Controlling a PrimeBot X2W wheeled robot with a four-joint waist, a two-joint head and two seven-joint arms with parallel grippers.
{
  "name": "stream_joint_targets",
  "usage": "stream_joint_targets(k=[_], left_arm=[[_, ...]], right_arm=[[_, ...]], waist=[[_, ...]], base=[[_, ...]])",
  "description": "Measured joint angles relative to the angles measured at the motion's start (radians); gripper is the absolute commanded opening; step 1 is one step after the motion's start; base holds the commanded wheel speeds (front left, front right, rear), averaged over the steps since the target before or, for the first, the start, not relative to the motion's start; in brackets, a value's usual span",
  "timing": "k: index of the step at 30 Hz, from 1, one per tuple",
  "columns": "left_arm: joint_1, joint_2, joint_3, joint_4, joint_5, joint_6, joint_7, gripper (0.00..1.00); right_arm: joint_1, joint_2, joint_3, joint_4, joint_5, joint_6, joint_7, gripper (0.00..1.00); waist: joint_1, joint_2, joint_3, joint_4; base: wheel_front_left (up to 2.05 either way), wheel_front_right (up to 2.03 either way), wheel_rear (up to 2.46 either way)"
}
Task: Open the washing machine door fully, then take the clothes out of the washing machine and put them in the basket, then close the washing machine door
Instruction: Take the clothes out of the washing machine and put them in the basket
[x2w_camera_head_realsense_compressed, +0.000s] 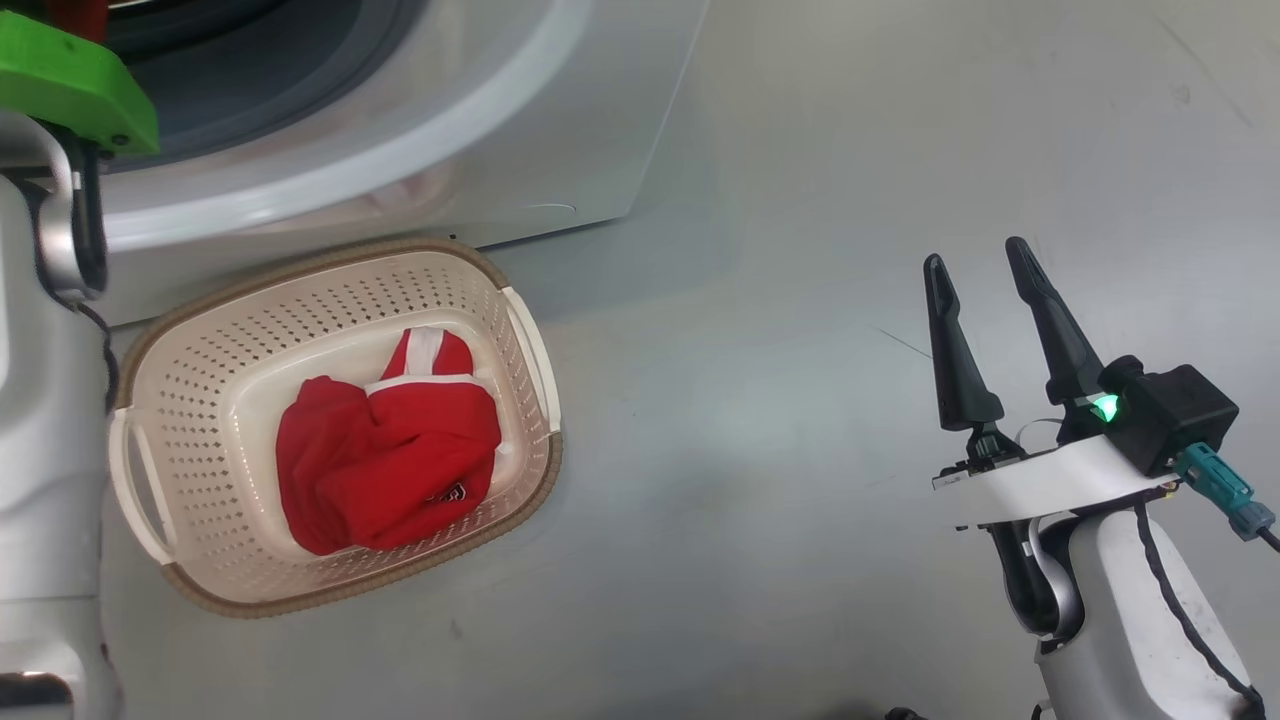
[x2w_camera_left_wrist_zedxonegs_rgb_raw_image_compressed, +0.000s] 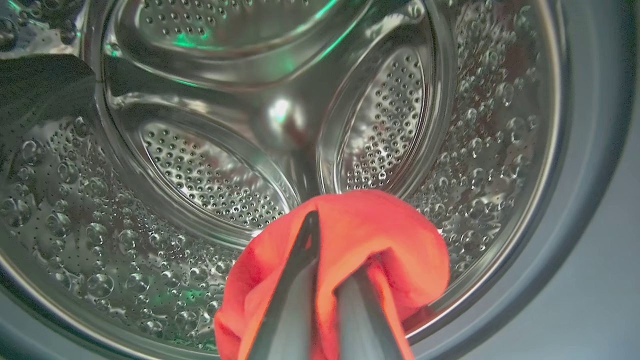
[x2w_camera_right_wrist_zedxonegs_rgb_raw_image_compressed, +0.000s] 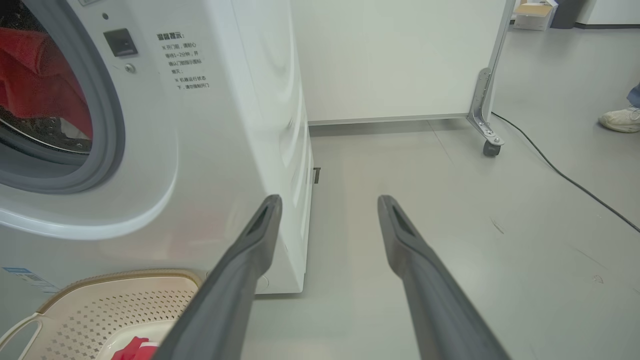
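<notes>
Our left claw (x2w_camera_left_wrist_zedxonegs_rgb_raw_image_compressed: 340, 240) reaches into the washing machine (x2w_camera_right_wrist_zedxonegs_rgb_raw_image_compressed: 225, 125), its two fingers clenched on a bunch of the clothes (x2w_camera_left_wrist_zedxonegs_rgb_raw_image_compressed: 395, 230), bright red against the perforated steel drum (x2w_camera_left_wrist_zedxonegs_rgb_raw_image_compressed: 200, 165). From the right wrist we see more red fabric through the grey-ringed mouth. A second red garment (x2w_camera_head_realsense_compressed: 390, 460) with white trim lies crumpled in the basket (x2w_camera_head_realsense_compressed: 330, 262). The basket stands on the floor (x2w_camera_head_realsense_compressed: 800, 400) right against the machine's front, below the mouth. Our right claw (x2w_camera_head_realsense_compressed: 975, 255) hangs released over bare floor, well apart from the basket and off to its right, fingers spread and holding nothing. A person's shoe (x2w_camera_right_wrist_zedxonegs_rgb_raw_image_compressed: 620, 120) shows at the far edge, near a black cable (x2w_camera_right_wrist_zedxonegs_rgb_raw_image_compressed: 560, 172).
</notes>
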Motion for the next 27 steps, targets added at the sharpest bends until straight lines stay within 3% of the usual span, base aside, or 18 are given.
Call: stream_joint_targets(k=[8, 27], left_arm=[[0.078, -0.069, 0.013, -0.067, -0.039, 0.0, -0.143, 0.0], [0.308, -0.148, 0.005, -0.303, -0.029, 0.01, -0.132, 0.0]], right_arm=[[0.006, -0.014, -0.009, 0.0, -0.013, 0.0, 0.0, 1.0], [0.072, -0.033, -0.023, 0.001, -0.039, -0.009, 0.0, 1.0]], waist=[[0.0, 0.0, -0.042, 0.045], [0.0, 0.0, -0.162, 0.144]], base=[[0.0, 0.0, 0.0], [0.0, 0.0, 0.0]])
